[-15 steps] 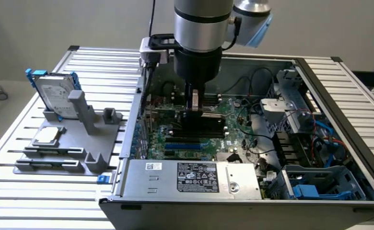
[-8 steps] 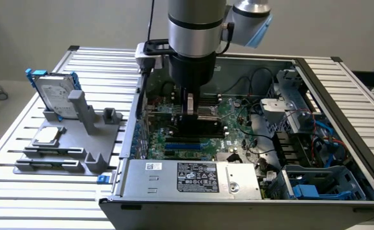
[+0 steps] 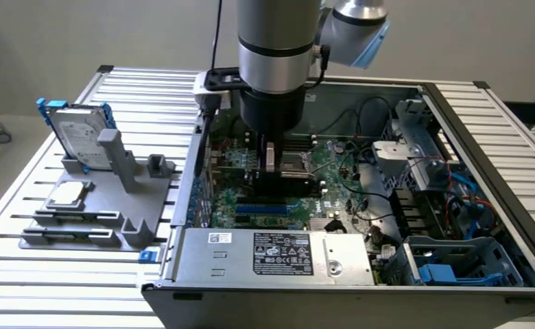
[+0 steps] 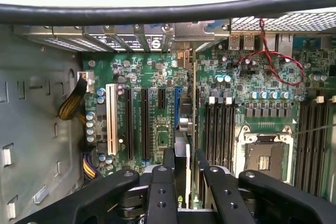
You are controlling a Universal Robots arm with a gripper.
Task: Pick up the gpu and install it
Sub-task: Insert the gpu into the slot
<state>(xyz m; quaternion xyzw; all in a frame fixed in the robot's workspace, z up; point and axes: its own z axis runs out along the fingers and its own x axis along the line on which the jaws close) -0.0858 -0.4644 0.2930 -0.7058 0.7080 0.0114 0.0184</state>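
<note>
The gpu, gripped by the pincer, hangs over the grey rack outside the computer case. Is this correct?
No. The exterior view shows the gpu, gripped by the pincer, hanging over the motherboard inside the computer case, not over the grey rack.

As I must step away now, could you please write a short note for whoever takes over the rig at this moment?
Hand: shut on the small green-board gpu with black glossy cover, held on edge.
Where: inside the open grey metal computer case, low over the green motherboard.
Done: gpu picked up, carried into the case.
Left: seating cannot be confirmed; hand not yet released.
</note>
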